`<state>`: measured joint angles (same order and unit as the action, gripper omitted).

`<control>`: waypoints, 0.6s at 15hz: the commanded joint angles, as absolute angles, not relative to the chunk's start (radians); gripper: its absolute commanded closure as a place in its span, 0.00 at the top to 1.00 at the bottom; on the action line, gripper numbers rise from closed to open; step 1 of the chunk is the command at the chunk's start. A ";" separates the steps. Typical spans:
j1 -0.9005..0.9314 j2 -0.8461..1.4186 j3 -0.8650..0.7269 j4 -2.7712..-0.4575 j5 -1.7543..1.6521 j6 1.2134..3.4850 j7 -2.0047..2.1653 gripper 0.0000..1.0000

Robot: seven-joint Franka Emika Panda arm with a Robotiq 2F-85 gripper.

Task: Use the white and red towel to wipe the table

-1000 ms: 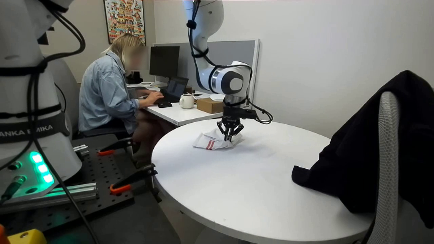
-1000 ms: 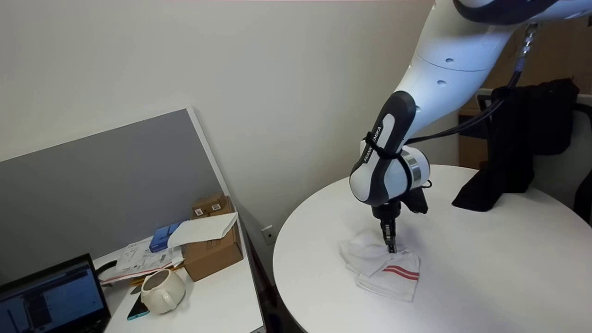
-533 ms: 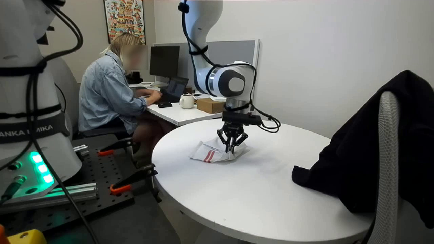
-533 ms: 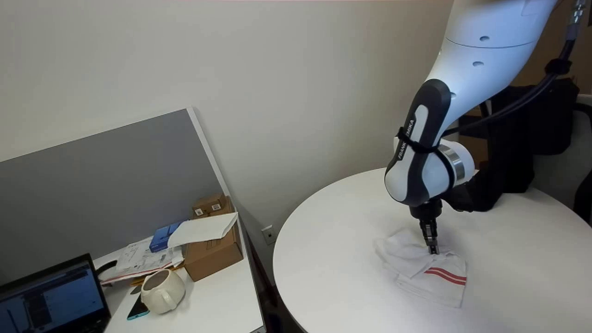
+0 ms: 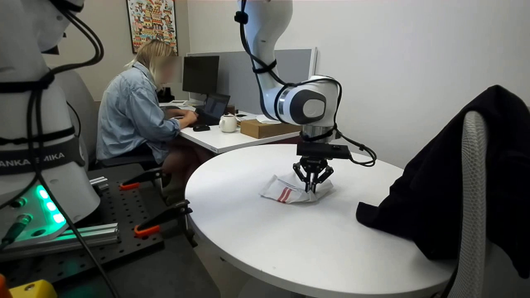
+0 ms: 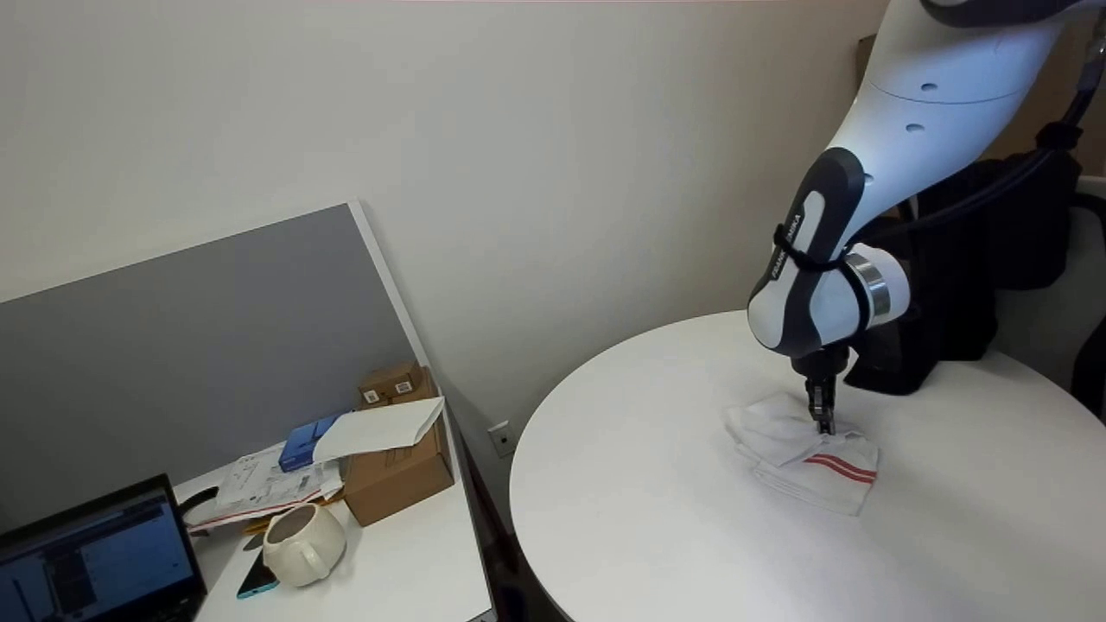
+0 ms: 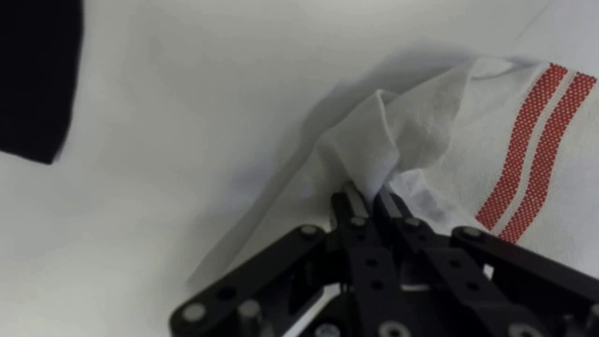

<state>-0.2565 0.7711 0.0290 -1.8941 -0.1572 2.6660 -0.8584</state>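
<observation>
The white towel with red stripes (image 5: pixel 285 192) lies bunched on the round white table (image 5: pixel 265 236); it also shows in an exterior view (image 6: pixel 829 479). My gripper (image 5: pixel 310 188) points straight down and is shut on a fold of the towel, at the table's surface. In the wrist view the gripper (image 7: pixel 369 196) pinches a raised fold between its fingertips, and the towel (image 7: pixel 491 126) spreads to the right with its two red stripes showing. The part of the towel between the fingers is hidden.
A black garment (image 5: pixel 430 198) on a chair hangs over the table's edge; it also shows in the wrist view (image 7: pixel 32 79). A desk with a cardboard box (image 6: pixel 402 475), a white mug (image 6: pixel 304 544) and a laptop (image 6: pixel 104 553) stands beside the table. A person (image 5: pixel 128 107) sits there.
My gripper, shut on the towel, has slid across the table, dragging it. It moved rightward in both exterior views, lately also up the picture in one of them. The towel stays bunched.
</observation>
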 commanded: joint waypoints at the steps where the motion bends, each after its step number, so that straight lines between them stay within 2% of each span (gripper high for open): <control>1: -0.209 0.846 0.040 -1.839 -0.175 2.694 -0.821 0.03; 9: -0.184 0.754 0.095 -2.068 -0.209 2.692 -0.881 0.03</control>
<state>-0.1807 0.7500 0.0577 -1.9407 -0.2032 2.6732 -0.8590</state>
